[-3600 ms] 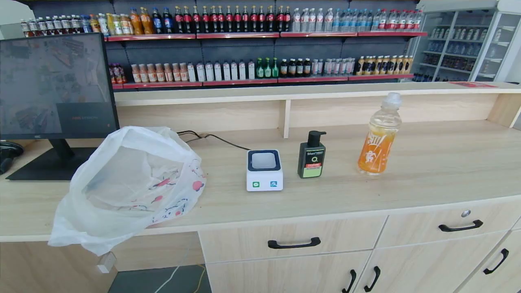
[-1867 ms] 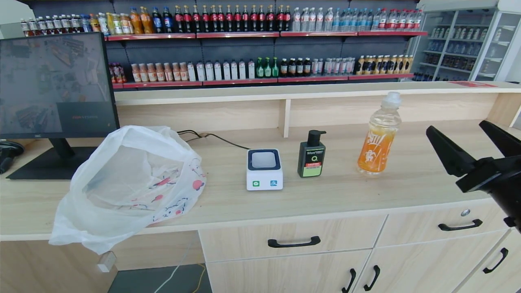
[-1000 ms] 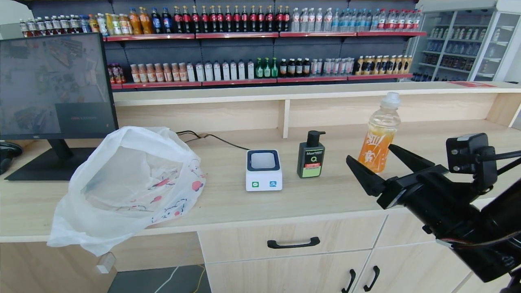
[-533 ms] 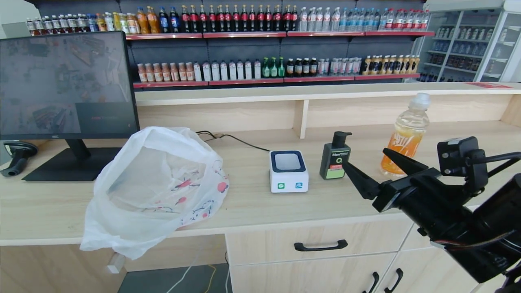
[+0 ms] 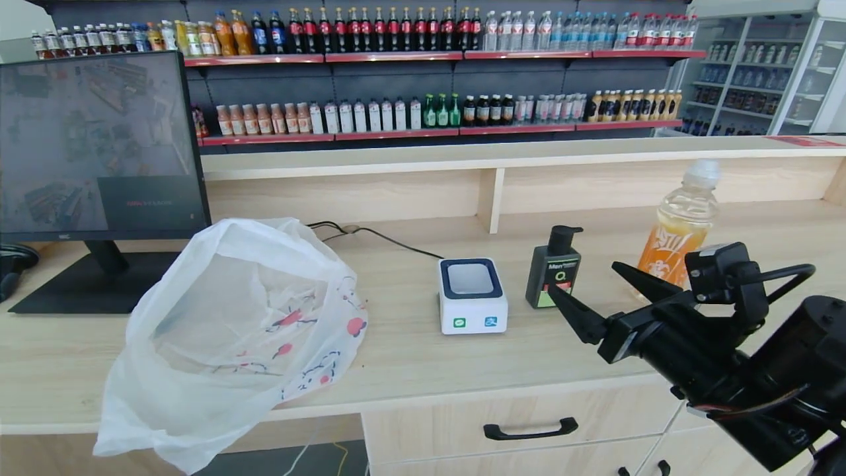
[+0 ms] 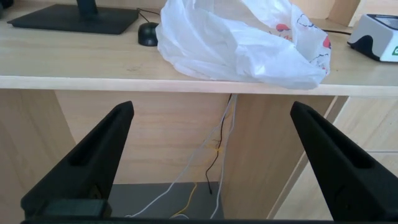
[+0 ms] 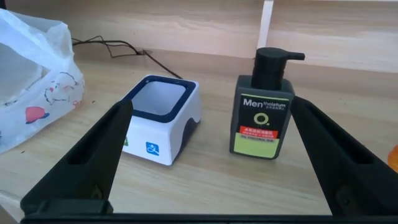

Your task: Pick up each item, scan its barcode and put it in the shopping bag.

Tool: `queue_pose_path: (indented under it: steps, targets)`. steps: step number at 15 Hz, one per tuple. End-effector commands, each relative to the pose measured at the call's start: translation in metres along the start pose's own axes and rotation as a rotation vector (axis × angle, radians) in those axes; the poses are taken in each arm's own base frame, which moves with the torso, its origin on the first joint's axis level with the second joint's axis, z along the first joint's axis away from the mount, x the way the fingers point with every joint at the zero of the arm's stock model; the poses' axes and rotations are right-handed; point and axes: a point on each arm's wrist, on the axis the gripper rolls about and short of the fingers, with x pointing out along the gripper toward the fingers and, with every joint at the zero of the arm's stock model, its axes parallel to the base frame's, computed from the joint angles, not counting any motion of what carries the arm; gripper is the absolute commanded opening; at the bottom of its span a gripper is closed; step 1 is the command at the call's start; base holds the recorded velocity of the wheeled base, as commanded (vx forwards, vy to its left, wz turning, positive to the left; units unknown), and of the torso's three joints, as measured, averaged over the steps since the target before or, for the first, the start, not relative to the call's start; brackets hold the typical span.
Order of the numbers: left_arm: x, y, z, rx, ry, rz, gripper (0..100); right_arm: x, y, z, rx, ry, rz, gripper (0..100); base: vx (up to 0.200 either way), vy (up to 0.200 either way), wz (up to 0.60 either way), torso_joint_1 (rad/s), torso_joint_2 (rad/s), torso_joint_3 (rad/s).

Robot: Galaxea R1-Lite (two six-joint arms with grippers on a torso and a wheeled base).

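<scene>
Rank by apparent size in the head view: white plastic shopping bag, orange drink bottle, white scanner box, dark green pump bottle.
1. White plastic shopping bag, by far the largest.
2. Orange drink bottle, its base partly hidden.
3. White scanner box.
4. Dark green pump bottle.

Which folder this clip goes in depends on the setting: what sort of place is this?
Most likely the checkout of a small shop or convenience store. Long shelves of bottled drinks line the back wall, and a barcode scanner sits on the wooden counter between a shopping bag and goods, near a monitor.
</scene>
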Motion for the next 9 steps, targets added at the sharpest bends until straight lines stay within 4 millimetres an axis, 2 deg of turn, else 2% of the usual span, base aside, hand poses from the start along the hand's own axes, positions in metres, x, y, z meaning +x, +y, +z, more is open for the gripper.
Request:
queue_pose_path:
  steps: [1, 4, 5, 9]
  targets:
    - [0.000, 0.000, 0.000, 0.001, -0.001, 0.000, 100, 0.001, 0.001, -0.004, -0.002, 0.015, 0.003, 100, 0.000, 0.000, 0.00, 0.000, 0.00, 0.000]
    - [0.000, 0.000, 0.000, 0.001, -0.001, 0.000, 100, 0.006, 0.001, -0.004, -0.001, 0.011, 0.003, 100, 0.000, 0.000, 0.00, 0.000, 0.00, 0.000]
    - [0.000, 0.000, 0.000, 0.001, -0.001, 0.000, 100, 0.014, 0.002, -0.004, -0.002, 0.000, 0.004, 100, 0.000, 0.000, 0.00, 0.000, 0.00, 0.000]
    - [0.000, 0.000, 0.000, 0.001, -0.001, 0.000, 100, 0.025, 0.004, -0.013, -0.003, 0.021, 0.003, 100, 0.000, 0.000, 0.00, 0.000, 0.00, 0.000]
